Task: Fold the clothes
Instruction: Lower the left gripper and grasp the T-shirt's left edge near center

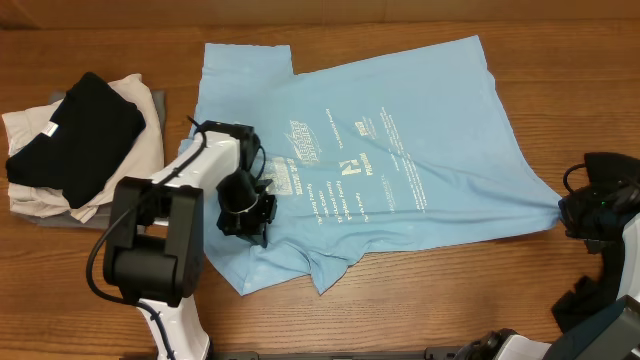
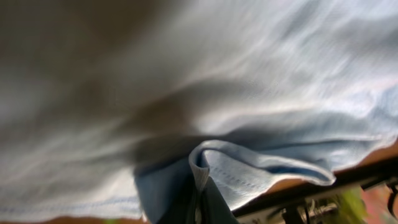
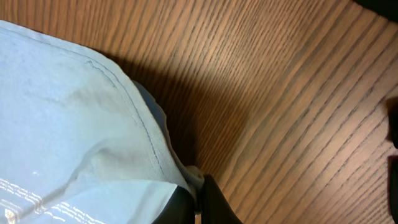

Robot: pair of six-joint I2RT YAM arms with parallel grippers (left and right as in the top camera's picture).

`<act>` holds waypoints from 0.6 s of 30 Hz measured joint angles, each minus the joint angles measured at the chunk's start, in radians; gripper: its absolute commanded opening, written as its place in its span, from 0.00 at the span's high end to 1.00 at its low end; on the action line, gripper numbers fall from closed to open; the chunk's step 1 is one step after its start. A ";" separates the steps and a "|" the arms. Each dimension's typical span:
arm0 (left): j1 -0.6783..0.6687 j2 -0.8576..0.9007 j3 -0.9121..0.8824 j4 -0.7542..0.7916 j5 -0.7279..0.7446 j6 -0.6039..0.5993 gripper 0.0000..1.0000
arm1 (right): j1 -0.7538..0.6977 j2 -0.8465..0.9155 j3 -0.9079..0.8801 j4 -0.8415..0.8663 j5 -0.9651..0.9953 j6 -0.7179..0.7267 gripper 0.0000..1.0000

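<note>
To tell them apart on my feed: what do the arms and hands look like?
Left arm: white links, boxy black joints, black cable looping at the base. Right arm: black, with a white link. Left hand and right hand: both black.

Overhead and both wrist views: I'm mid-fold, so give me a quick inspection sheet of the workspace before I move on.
Surface: wooden table, bare around the clothes.
Job's things: blue T-shirt spread out with its lettering up and its near edge rumpled. At the far left is a stack with a black garment on a beige garment.
Clutter: nothing seen.
Grippers: left gripper shut on a fold of the T-shirt. Right gripper shut on the T-shirt's right corner.
Cables: a black cable loops beside the left arm's base, off the clothes.
Surroundings: blurred coloured things and black cables beyond the table's edge.
</note>
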 measured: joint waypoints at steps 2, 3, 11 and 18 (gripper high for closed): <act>0.029 -0.012 0.000 -0.018 0.007 0.020 0.96 | 0.000 0.000 0.000 0.007 0.000 0.000 0.96; 0.040 -0.023 -0.001 -0.021 0.010 0.026 0.96 | 0.000 0.000 0.000 0.010 0.000 0.000 0.96; 0.111 -0.254 -0.003 -0.007 0.020 0.054 0.96 | 0.000 0.000 0.000 0.057 -0.011 0.004 0.96; 0.111 -0.343 -0.003 -0.013 0.024 0.059 0.96 | 0.000 0.000 0.000 0.130 -0.060 0.012 0.96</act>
